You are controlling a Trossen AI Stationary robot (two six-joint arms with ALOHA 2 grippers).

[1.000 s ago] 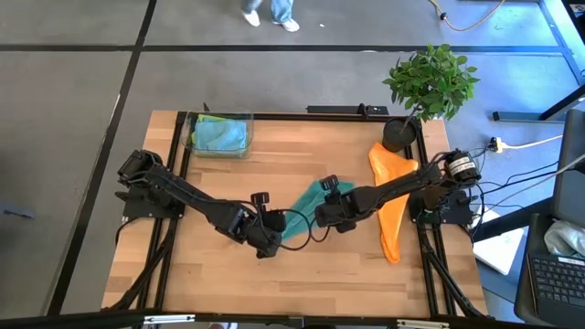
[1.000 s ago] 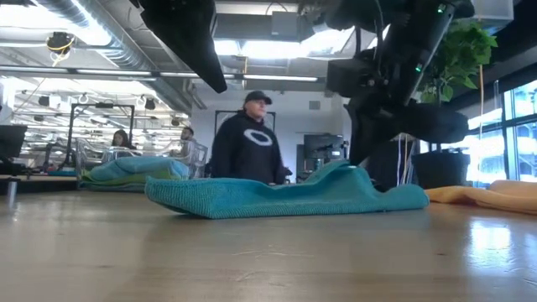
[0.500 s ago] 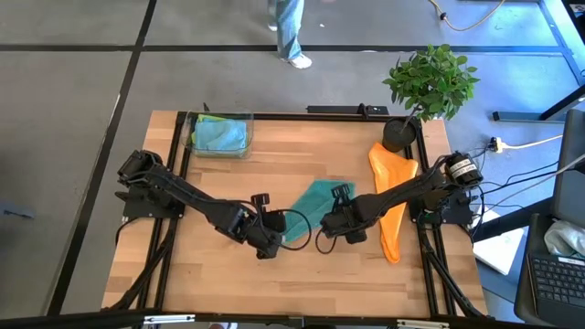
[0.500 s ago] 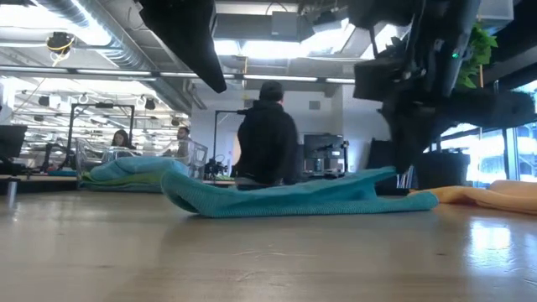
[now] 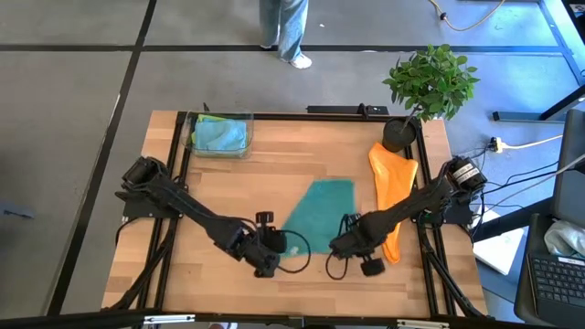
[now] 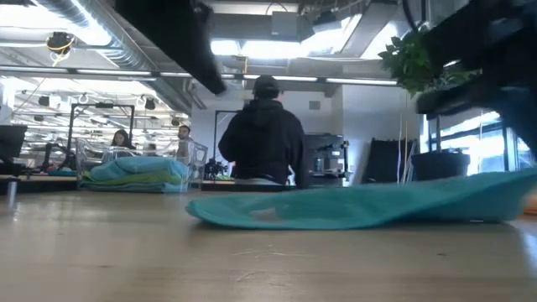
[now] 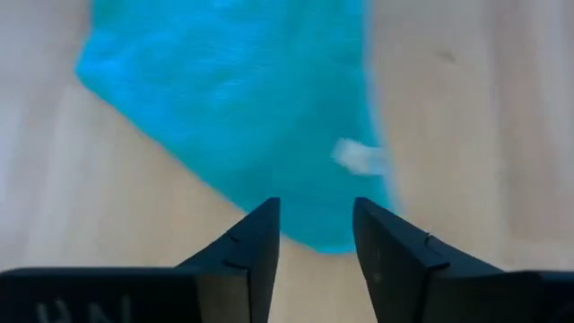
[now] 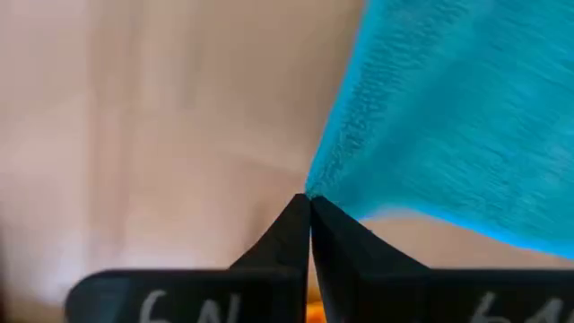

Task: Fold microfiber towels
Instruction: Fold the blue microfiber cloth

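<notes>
While the teal towel [image 5: 315, 212] lies spread on the bench [image 5: 219, 183], long axis diagonal, the right pincer [image 8: 309, 211] stays clenched on its near corner and the left pincer [image 7: 314, 235], fingers parted, hovers just short of the opposite near corner.

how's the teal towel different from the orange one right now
The teal towel lies spread near the table's middle; the orange towel is bunched into a long strip along the right edge, by the plant pot. The right gripper is shut on a corner of the teal towel; nothing grips the orange towel. Both are fuzzy cloths on the wooden table.
</notes>
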